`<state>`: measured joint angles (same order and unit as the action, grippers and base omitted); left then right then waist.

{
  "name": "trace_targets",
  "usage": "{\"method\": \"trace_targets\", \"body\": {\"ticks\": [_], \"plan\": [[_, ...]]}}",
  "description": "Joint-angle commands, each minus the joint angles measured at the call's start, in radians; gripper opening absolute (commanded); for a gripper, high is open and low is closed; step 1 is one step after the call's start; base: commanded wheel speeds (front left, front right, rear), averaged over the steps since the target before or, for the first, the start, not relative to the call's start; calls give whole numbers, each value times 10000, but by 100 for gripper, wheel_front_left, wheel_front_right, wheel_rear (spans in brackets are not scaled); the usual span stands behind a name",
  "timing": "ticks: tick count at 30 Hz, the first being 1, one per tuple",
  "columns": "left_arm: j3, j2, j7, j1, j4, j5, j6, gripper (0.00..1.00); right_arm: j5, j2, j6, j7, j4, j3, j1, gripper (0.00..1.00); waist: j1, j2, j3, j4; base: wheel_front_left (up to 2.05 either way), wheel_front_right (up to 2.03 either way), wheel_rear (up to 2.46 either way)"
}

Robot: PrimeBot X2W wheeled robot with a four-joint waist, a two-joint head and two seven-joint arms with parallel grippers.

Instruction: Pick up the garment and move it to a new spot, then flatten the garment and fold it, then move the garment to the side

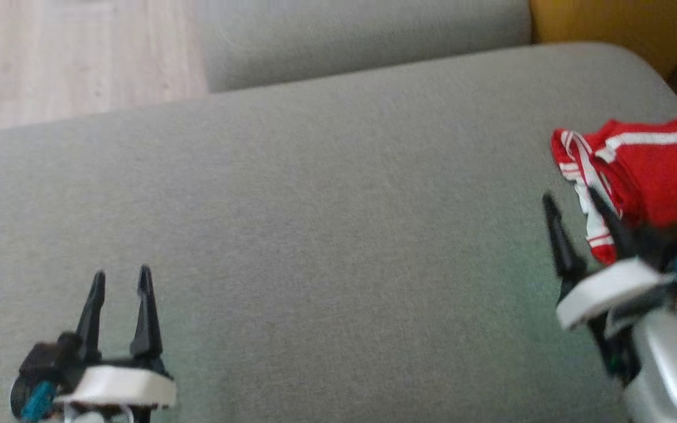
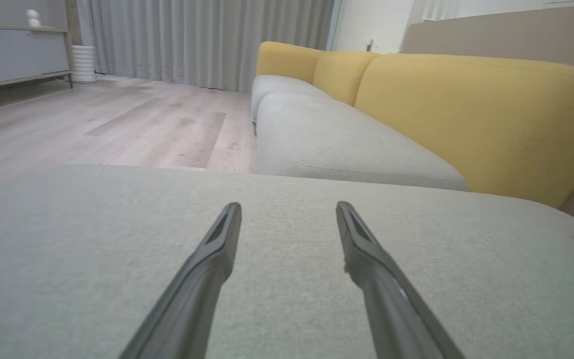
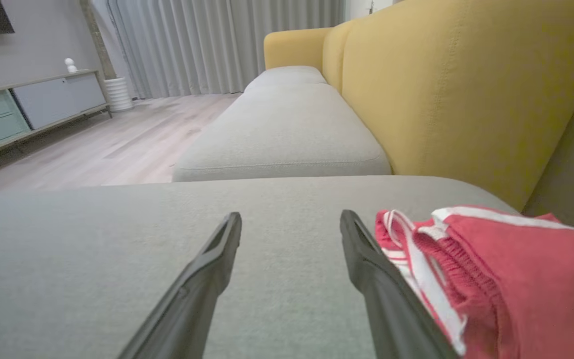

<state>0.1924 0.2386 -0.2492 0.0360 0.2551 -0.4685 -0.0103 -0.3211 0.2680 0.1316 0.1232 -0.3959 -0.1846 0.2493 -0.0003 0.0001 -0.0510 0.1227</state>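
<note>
You see left gripper (image 1: 121, 271) spread, empty | right gripper (image 1: 573, 200) spread, empty, just beside garment (image 1: 656, 176) | garment bunched on sofa (image 1: 338, 205)

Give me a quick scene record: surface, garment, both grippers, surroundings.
surface: grey sofa seat cushion, with the yellow backrest behind it
garment: red garment with white stripes, bunched in a compact pile at the cushion's right end, near the backrest
left gripper: open, empty, over bare cushion, well apart from the garment
right gripper: open, nothing between the fingers; one finger right beside the garment's striped edge, contact unclear
surroundings: pale wood floor beyond the cushion
</note>
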Motion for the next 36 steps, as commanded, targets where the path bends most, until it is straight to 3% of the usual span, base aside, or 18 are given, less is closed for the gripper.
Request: {"method": "trace_targets", "body": {"ticks": [1, 6, 12, 36], "plan": [[-429, 141, -109, 160, -249, -71, -38, 100, 158, 9, -9, 135, 447, -58, 48, 100, 3, -1, 430, -347, 0, 0, 0], [-620, 114, -120, -373, -342, -40, -27, 100, 803, -759, -9, 129, 1232, 249, -1168, 100, 3, -1, 735, -587, 0, 0, 0], [-797, 28, -123, -821, -434, 21, 50, 100, 1281, -1220, -9, -188, 1696, 651, -1707, 100, 3, -1, 871, -657, 0, 0, 0], [-825, -101, -125, -878, -418, 128, 326, 100, 1508, -1482, -9, -464, 2295, 1000, -1938, 100, 3, -1, 742, -534, 0, 0, 0]]}}
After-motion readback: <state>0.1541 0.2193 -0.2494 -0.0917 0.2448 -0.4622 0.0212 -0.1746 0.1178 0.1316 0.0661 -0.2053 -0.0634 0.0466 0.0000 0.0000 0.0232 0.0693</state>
